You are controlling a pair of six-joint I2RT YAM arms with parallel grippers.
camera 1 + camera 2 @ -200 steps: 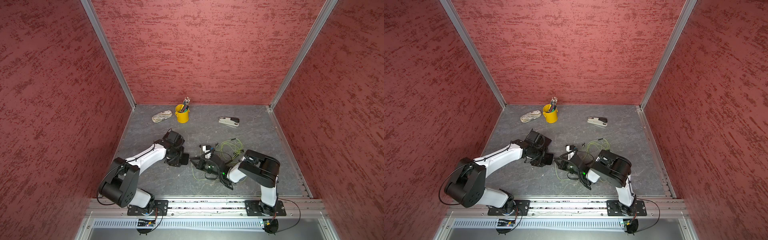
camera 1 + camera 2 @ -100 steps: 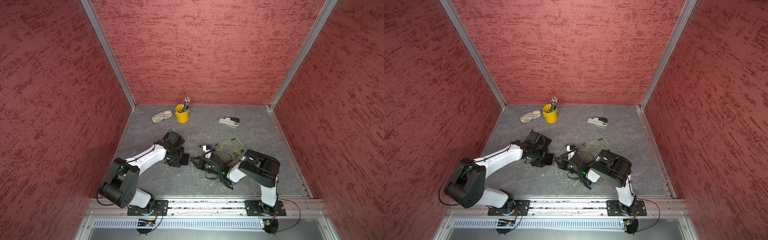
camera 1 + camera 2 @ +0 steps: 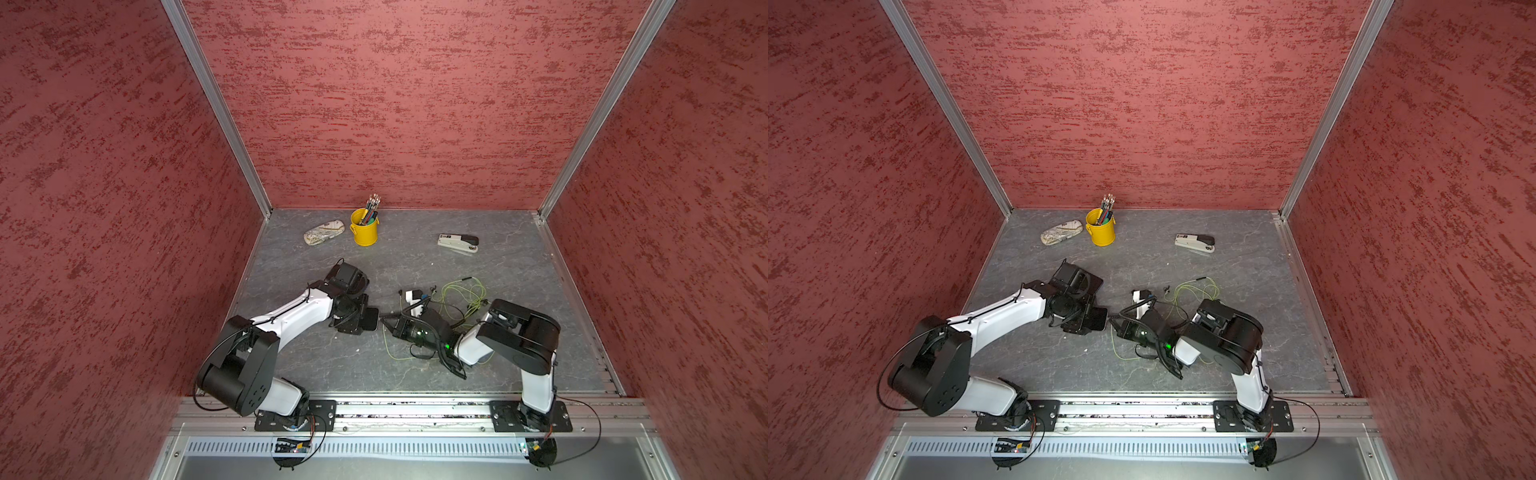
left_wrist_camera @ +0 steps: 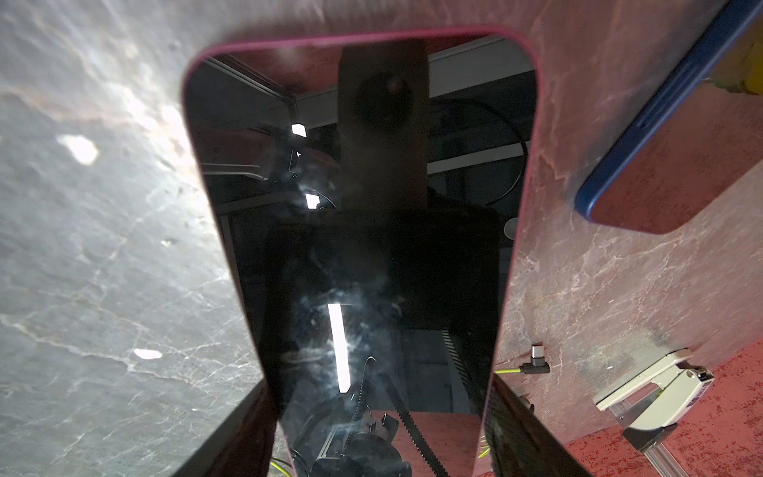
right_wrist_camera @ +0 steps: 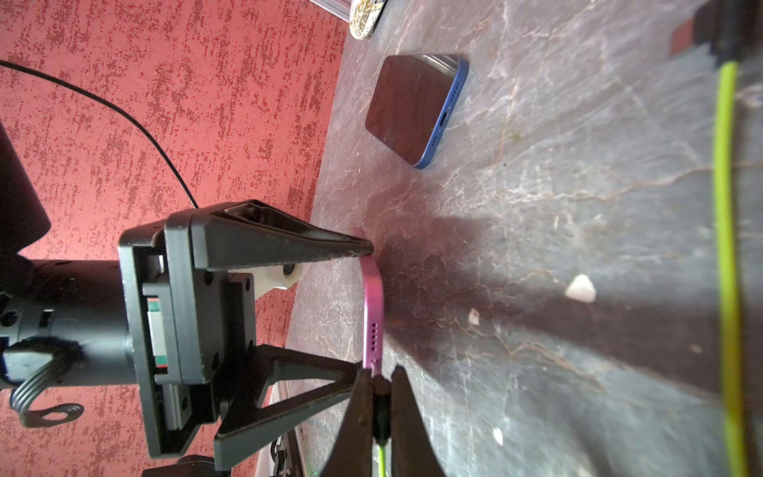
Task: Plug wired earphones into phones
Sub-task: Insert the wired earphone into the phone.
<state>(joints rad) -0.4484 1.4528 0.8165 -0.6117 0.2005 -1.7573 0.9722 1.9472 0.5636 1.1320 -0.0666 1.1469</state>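
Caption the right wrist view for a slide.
Right gripper pinches an earphone plug at the bottom edge of the pink phone clamped by the left gripper; blue phone lies beyond.

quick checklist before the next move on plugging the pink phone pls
1. Left end effector clamps the pink phone by its sides: ok.
2. Right end effector shut on the black plug: ok.
3. Plug sits at the pink phone's bottom edge: ok.
4. Plug fully seated in the pink phone: cannot tell.
5. Blue phone lies apart, nothing plugged in: ok.
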